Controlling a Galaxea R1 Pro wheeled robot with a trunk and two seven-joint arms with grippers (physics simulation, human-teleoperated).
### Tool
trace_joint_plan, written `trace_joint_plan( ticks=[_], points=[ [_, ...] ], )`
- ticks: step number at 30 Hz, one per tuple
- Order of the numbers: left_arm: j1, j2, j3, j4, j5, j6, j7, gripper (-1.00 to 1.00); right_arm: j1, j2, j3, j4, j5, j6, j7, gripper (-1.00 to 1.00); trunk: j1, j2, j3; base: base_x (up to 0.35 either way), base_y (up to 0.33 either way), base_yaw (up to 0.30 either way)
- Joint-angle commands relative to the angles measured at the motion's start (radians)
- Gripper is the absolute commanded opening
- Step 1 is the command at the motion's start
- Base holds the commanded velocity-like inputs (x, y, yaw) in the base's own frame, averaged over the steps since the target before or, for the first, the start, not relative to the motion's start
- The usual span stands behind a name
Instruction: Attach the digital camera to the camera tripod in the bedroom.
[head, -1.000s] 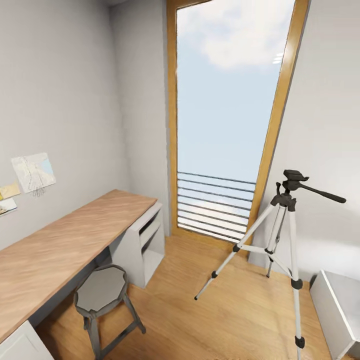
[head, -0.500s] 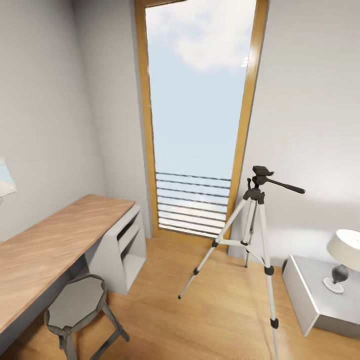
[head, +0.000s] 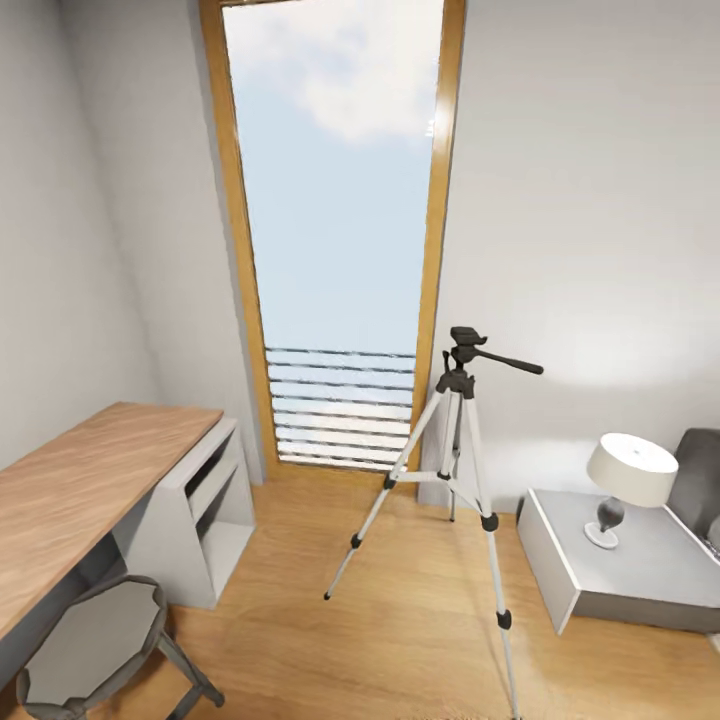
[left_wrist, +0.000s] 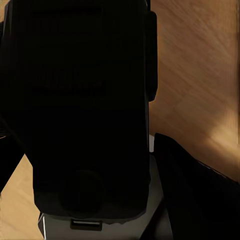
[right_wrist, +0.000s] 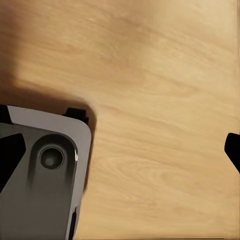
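Closest in, the left end effector (left_wrist: 95, 165) is hanging over the plank floor (left_wrist: 200, 65) with a black boxy body pressed up against its lens. I am taking this for the digital camera (left_wrist: 85, 100), but I cannot tell whether the jaws are clamped on it. The right end effector (right_wrist: 120, 150) is pointing down at the same floor beside the robot's grey base (right_wrist: 45, 175). Dark slivers of its fingers are showing at opposite edges, spread apart with nothing between them.

The camera tripod (head: 455, 440) is standing well ahead of both end effectors and higher than them, a little to the right-hand side. Its long axis is running upright, and its black head (head: 465, 345) is carrying a pan handle that juts rightward. The right arm is probably lying slightly nearer, though the left seems to be carrying the load. The coming move therefore turns on closing forward and lifting to that head.

Off to the left-hand side are the stool (head: 90, 645) and tabletop (head: 80, 480), and further to the right the lamp (head: 625, 475). Beyond the tripod is the window (head: 335, 200).

Against the earlier frame the whole view is swinging rightward. The tripod is sitting more centrally and the lamp is showing in full, so the head has turned rather than the things.
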Motion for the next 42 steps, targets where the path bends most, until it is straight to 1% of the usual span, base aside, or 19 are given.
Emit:
trace_joint_plan(
  ticks=[1,25,29,38,42],
  points=[
    [0.000,0.000,-0.009,0.000,0.007,-0.002,0.002,-1.00,-0.002,0.000,0.003,0.003,0.001,-0.006,0.003,1.00,0.000,-0.002,-0.002,0.000,0.000,-0.298],
    [-0.001,0.000,-0.009,0.000,0.007,-0.002,0.002,-1.00,-0.002,-0.001,0.004,0.002,0.003,-0.014,0.002,1.00,0.000,-0.002,-0.002,0.000,0.000,-0.298],
    [-0.001,-0.001,-0.008,0.001,0.015,-0.002,0.002,-1.00,-0.002,-0.002,0.004,0.002,0.003,-0.014,0.002,1.00,0.000,-0.002,-0.002,0.000,0.000,-0.298],
    [-0.001,-0.002,-0.004,0.001,0.018,-0.001,0.002,-1.00,-0.002,-0.002,0.003,0.003,0.002,-0.007,0.003,1.00,0.000,-0.002,-0.002,0.000,0.000,-0.298],
    [-0.001,-0.005,-0.003,0.003,0.020,-0.001,0.002,-1.00,-0.002,-0.002,0.003,0.003,0.001,-0.005,0.003,1.00,0.000,-0.002,-0.002,0.000,0.000,-0.181]
  ],
)
